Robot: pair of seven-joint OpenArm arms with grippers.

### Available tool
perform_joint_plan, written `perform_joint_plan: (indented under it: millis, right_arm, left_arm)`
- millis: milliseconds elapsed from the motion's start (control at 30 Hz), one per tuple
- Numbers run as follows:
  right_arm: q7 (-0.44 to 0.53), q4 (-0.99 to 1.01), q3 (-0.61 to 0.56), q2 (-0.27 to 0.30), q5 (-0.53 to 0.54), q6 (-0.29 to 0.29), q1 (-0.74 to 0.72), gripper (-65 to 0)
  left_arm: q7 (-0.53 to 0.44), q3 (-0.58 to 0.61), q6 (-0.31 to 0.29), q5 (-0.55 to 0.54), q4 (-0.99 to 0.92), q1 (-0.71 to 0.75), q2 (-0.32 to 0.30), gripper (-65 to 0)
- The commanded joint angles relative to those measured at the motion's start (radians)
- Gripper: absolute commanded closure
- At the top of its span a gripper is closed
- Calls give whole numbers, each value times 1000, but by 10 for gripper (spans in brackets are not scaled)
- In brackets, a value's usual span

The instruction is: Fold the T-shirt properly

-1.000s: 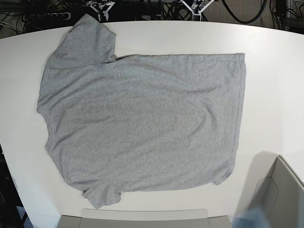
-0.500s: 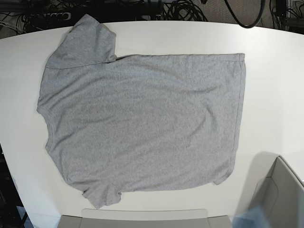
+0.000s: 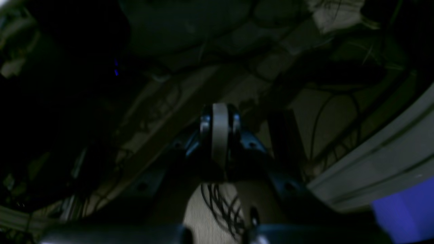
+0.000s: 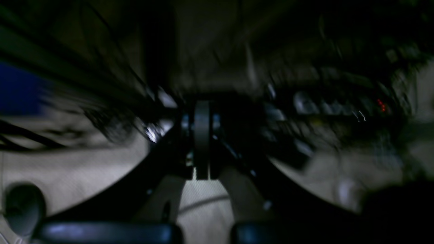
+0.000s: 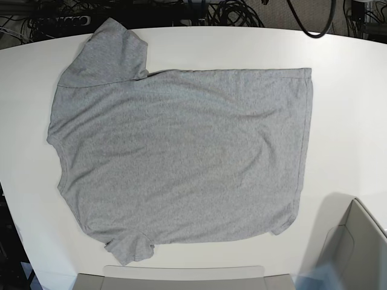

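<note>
The heather-grey T-shirt [image 5: 181, 154] lies spread flat on the white table [image 5: 344, 103], plain side up, collar to the left and hem to the right. One sleeve points to the far left corner, the other to the near left. Neither arm shows in the base view. In the left wrist view my left gripper [image 3: 220, 127] is shut with nothing between its fingers, over dark floor and cables. In the blurred right wrist view my right gripper [image 4: 202, 135] is also shut and empty. The shirt appears in neither wrist view.
A grey box [image 5: 357, 251] stands at the near right corner of the table. A pale flat piece [image 5: 181, 278] lies along the near edge. Cables and a power strip [image 5: 60, 21] lie on the floor beyond the far edge.
The white gripper tips seen beyond the table's far edge a second ago have left the base view. The T-shirt has not moved.
</note>
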State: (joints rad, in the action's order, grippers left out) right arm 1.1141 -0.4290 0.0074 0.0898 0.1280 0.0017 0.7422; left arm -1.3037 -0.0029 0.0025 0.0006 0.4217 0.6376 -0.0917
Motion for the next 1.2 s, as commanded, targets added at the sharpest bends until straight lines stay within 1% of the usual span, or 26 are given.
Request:
perform_joint_plan:
  millis: [0, 133, 200, 267, 333, 400, 467, 533, 600, 633, 700, 733, 833, 900, 933, 1033, 1100, 1167]
  right_arm:
    - [39, -87, 3, 1, -1, 5, 73, -5]
    - [31, -454, 3, 6, 8, 5, 264, -5]
    - [-21, -627, 3, 8, 55, 5, 346, -5]
    - [-108, -802, 3, 11, 123, 5, 423, -5]
    - [-190, -967, 3, 44, 186, 5, 492, -5]
    - [-240, -1083, 3, 86, 238, 7, 538, -5]
    - [-291, -1186, 3, 133, 298, 7, 564, -5]
    - [-354, -1270, 3, 192, 367, 7, 567, -6]
    - [-397, -1329, 10, 252, 437, 4, 567, -8]
    - [-417, -1352, 26, 278, 482, 2, 567, -20]
    - [-449, -1381, 56, 318, 571, 2, 567, -65]
    - [-466, -1392, 72, 333, 617, 2, 567, -101]
    - [-477, -1395, 113, 350, 740, 5, 567, -193]
    - [-478, -1395, 136, 353, 786, 5, 567, -230]
    - [-478, -1395, 139, 354, 800, 5, 567, -240]
    - [-487, -1392, 141, 390, 838, 5, 567, -241]
    - [-543, -1392, 138, 423, 882, 5, 567, -241]
    - [-610, -1392, 141, 442, 925, 5, 561, -241]
  left_arm:
    - [-38, -4, 1, 0, 69, 52, -12, 0]
    - [-37, -4, 1, 0, 305, 170, -12, -1]
    - [-33, -18, 1, 2, 406, 216, -13, -1]
    - [-32, -47, 1, 5, 490, 258, -12, -1]
    - [-32, -67, 1, 5, 536, 276, -10, -1]
    - [-30, -81, 1, 5, 559, 276, -10, -1]
    - [-30, -87, 1, 6, 572, 275, -9, -3]
    - [-30, -87, 1, 6, 593, 278, -9, -26]
    - [-30, -87, 1, 6, 612, 279, -10, -48]
    - [-30, -87, 1, 6, 619, 279, -10, -60]
    - [-30, -87, 1, 6, 629, 281, -9, -75]
    - [-30, -85, 1, 6, 629, 281, -9, -81]
    - [-30, -82, 1, 6, 629, 281, -7, -86]
    - [-30, -82, 1, 6, 629, 281, -7, -86]
    - [-30, -84, 1, 6, 629, 282, -7, -86]
    - [-29, -85, 1, 6, 627, 296, -7, -86]
    - [-29, -84, 1, 6, 629, 296, -7, -86]
    - [-29, -84, 1, 6, 629, 296, -6, -86]
